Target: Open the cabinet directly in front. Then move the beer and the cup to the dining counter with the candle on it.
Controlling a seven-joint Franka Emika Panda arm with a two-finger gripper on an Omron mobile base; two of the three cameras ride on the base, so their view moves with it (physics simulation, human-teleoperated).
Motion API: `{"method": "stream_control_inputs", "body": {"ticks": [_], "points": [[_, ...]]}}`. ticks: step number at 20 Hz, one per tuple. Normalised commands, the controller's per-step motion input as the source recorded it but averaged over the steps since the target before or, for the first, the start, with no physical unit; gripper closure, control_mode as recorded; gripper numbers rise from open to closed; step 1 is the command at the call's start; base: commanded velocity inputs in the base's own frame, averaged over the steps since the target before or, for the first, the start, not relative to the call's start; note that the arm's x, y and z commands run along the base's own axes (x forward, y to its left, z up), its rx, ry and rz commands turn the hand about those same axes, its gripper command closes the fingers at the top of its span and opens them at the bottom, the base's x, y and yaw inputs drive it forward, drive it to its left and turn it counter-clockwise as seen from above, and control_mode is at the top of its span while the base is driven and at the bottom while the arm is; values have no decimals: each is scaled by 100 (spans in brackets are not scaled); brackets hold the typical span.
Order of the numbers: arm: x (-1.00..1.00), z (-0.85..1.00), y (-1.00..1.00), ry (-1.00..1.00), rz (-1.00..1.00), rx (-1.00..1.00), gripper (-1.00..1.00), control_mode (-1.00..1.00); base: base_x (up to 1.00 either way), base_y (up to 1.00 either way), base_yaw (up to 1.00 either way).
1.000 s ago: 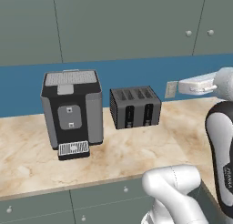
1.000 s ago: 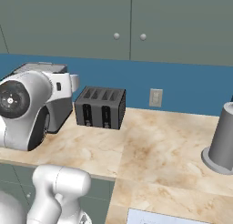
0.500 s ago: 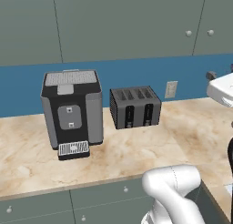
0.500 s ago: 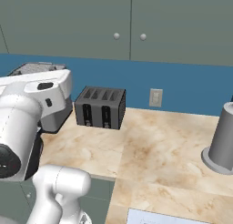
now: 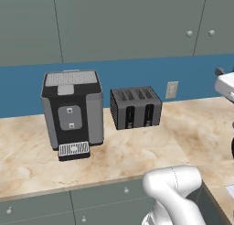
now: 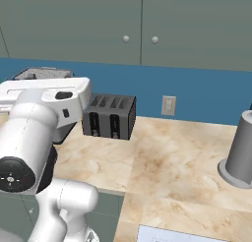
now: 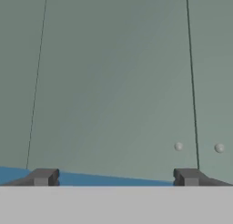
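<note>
Claw [image 7: 115, 177] spread wide — one cabinet [image 7: 113, 82], two knobs [image 7: 179, 146], one toaster [image 5: 135, 108]

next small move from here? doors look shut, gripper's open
Probably shift the gripper toward the round pale knob on the cabinet door and close in. The door is shut, the jaws stand wide apart with nothing between them, and in the hand view the knob sits off toward the right fingertip rather than centred, so it needs lining up first.

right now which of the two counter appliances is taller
The coffee machine on the left; it stands well above the low toaster beside it.
</note>
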Motion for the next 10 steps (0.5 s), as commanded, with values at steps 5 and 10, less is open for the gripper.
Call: {"method": "stream_control_inputs", "body": {"ticks": [5,10], "points": [[43,0,-49,2,-14,11,-100,-100,0,0,0],[25,0,-32,0,-20,9,-100,-100,0,0,0]]}}
